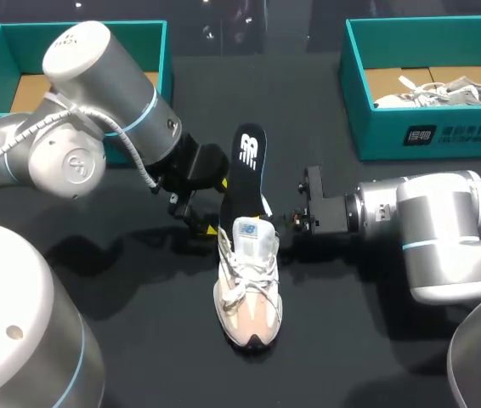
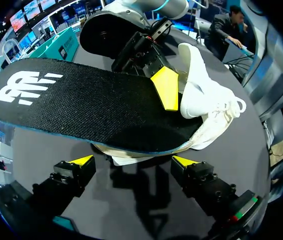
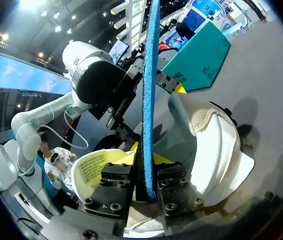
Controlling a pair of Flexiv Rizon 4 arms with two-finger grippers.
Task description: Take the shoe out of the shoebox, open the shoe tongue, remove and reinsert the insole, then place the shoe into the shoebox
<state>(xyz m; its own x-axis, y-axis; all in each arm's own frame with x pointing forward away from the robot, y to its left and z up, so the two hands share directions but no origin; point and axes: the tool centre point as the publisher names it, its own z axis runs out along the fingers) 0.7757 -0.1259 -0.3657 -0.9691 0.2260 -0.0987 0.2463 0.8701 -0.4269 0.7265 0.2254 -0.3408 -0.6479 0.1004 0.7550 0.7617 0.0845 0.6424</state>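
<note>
A white and beige sneaker (image 1: 247, 289) stands on the black table, toe toward me. Its black insole (image 1: 249, 166) sticks up out of the shoe's opening, heel end in the air. In the right wrist view the insole's blue edge (image 3: 149, 100) runs between my right gripper's (image 3: 145, 182) fingers, which press it from both sides beside the tongue (image 3: 181, 120). That gripper (image 1: 285, 221) comes in from the shoe's right. My left gripper (image 1: 205, 223) is at the shoe's left, open. In its own view the left gripper (image 2: 131, 162) has the insole (image 2: 81, 105) and the heel just ahead of its spread tips.
A teal shoebox (image 1: 427, 136) at the back right holds another white shoe (image 1: 444, 92). A second teal box (image 1: 2, 51) stands at the back left, partly behind my left arm. Bare black table lies in front of the sneaker.
</note>
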